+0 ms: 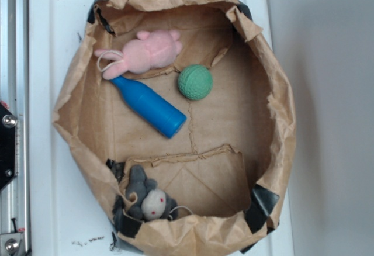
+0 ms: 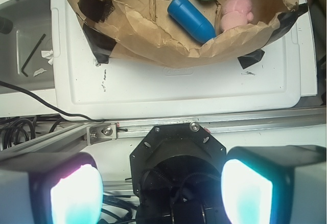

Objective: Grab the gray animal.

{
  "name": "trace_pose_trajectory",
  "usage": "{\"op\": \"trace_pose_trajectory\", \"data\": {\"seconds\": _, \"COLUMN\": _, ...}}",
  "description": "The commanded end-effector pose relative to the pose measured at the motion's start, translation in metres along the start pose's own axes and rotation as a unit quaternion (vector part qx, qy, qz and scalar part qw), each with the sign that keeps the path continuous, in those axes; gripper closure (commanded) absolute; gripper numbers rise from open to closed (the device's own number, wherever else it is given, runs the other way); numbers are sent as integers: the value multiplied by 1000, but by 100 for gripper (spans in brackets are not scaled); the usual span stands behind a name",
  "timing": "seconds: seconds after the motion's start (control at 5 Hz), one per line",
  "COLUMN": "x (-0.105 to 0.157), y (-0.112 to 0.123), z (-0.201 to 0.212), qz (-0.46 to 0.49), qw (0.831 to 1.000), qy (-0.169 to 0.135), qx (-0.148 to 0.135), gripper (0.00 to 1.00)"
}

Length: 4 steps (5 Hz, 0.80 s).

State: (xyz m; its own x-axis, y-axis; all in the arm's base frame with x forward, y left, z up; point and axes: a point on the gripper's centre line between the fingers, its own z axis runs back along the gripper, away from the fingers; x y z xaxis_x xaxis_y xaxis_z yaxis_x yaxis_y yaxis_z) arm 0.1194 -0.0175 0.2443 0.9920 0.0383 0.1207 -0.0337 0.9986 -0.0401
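The gray animal (image 1: 147, 200) (no readable labels) lies inside the paper bag (image 1: 274, 92).

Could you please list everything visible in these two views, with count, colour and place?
Paper bag: one, brown, rolled open on the white lid.
White lid: one, under the bag.
Gray animal: one, dark gray with pale face, bag's near-left corner in the exterior view.
Pink bunny: one, top left inside the bag.
Blue bottle: one, lying just below the bunny.
Green ball: one, right of the bunny.
Black tape: several patches on the bag's rim.
Gripper: one, fingers apart, outside the bag, empty.
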Motion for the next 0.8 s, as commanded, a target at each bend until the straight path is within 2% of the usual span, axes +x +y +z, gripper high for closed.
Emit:
{"op": "trace_pose_trajectory", "data": {"seconds": 0.0, "x": 0, "y": 0, "z": 0, "qz": 0, "qw": 1000, "qy": 0, "qx": 0, "gripper": 0}}
{"op": "trace_pose_trajectory", "data": {"seconds": 0.4, "x": 99, "y": 13, "z": -12, "qz": 64, "qw": 998, "qy": -4, "qx": 2, "gripper": 0}}
{"op": "trace_pose_trajectory", "data": {"seconds": 0.6, "x": 147, "y": 30, "z": -29, "qz": 121, "qw": 992, "qy": -9, "qx": -22, "gripper": 0}}
